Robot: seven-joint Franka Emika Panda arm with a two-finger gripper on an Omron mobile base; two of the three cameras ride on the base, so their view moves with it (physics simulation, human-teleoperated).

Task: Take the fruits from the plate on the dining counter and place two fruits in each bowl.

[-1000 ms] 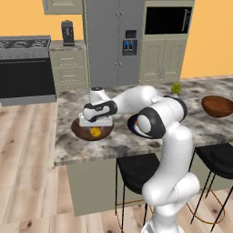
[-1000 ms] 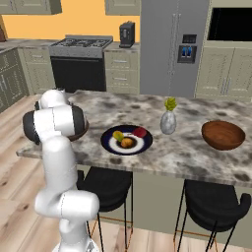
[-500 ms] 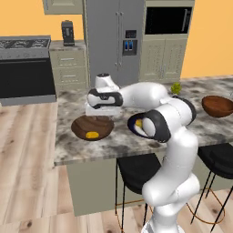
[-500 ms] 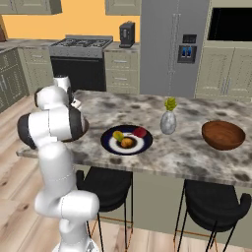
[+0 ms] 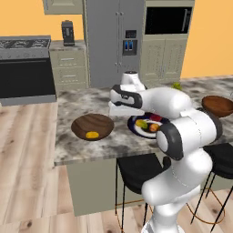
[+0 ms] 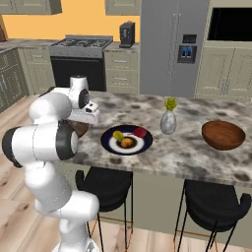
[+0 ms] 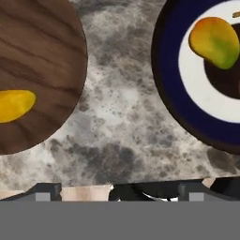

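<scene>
Beside the plate [image 6: 109, 146], a vase [image 6: 168, 122]; stools [image 6: 106, 184] below.

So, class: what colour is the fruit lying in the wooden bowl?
Yellow fruit, clearest in the hand view.

— What's different from a second ago?
— I was low over the near bowl [image 5: 92, 126] with my gripper [image 5: 119, 109] right down at it. Since then I've lifted off and swung across; now I hang over the bare stretch of dining counter [image 7: 126, 117] between that bowl [image 7: 33, 70] and the plate [image 7: 171, 93].
— And the jaws?
— Half a second ago they were already clear of the bowl; now both fingers stand wide, nothing between them.
— The fruit?
— The yellow fruit [image 5: 92, 134] was under my hand before, easy to see. Now it lies plainly in the bowl, uncovered
</scene>
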